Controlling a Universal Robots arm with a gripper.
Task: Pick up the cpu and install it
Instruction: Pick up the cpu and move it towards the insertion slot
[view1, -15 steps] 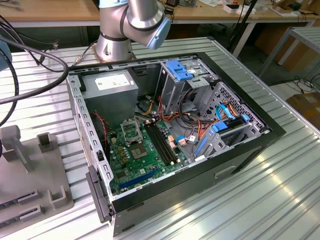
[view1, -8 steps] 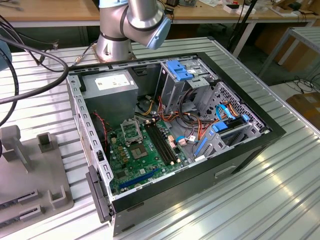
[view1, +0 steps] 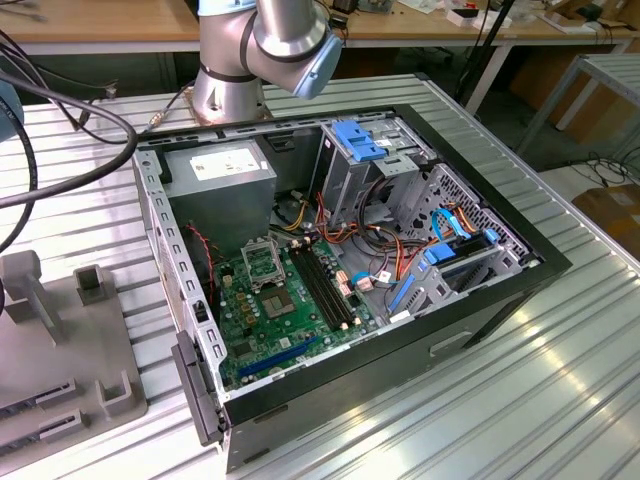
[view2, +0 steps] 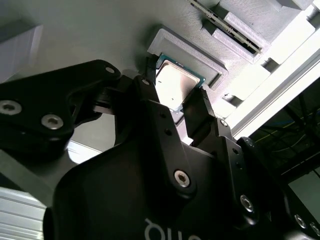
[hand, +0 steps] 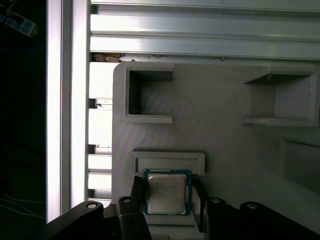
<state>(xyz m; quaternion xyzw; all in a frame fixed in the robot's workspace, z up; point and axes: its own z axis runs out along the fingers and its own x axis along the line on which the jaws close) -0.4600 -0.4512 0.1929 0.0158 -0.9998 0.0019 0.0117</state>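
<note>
Gripper (hand: 167, 184) astride cpu (hand: 166, 195) seated in grey tray (hand: 225, 150); grasp cannot be told. Ribbed aluminium table (view1: 520, 400); wooden workbench (view1: 100, 20) beyond.

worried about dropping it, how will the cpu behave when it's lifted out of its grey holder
Likely stiff: the cpu reads as a thin flat plate with a metal lid. Probably light and hard to hold, with low edges and a smooth-looking top. It lies flat in the grey holder, so it should not roll or tip.
</note>
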